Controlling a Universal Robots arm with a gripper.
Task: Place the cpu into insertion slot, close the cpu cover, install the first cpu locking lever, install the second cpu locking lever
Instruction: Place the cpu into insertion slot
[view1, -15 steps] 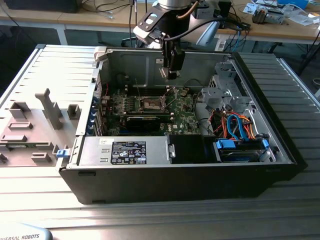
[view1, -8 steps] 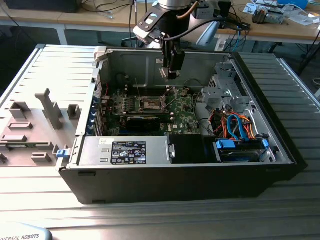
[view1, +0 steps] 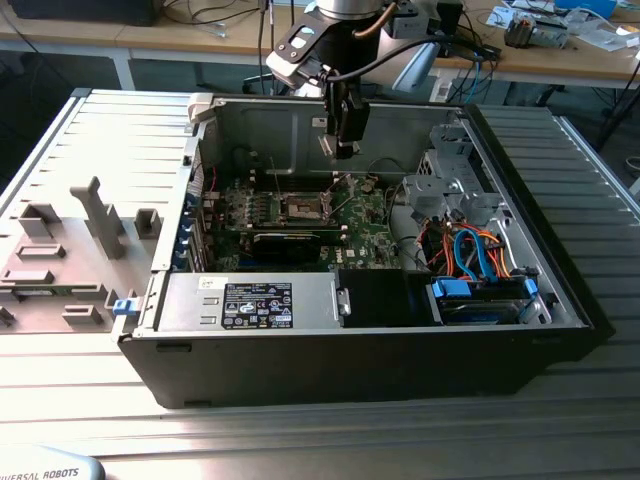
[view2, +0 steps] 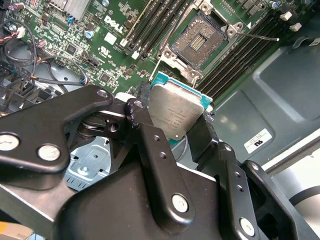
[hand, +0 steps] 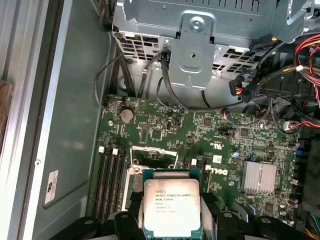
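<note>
Here, 1 cpu (hand: 171, 207) btwn 2 fingers (view2: 152, 145); 1 insertion slot (view2: 197, 40) open.

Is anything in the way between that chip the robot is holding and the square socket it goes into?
Nothing visible does. The cpu, pinched between the fingers, hangs above the green board, and the insertion slot lies bare, with free space between them.

Lab: cluttered workbenches (view1: 590, 62), opened computer case (view1: 300, 365).
</note>
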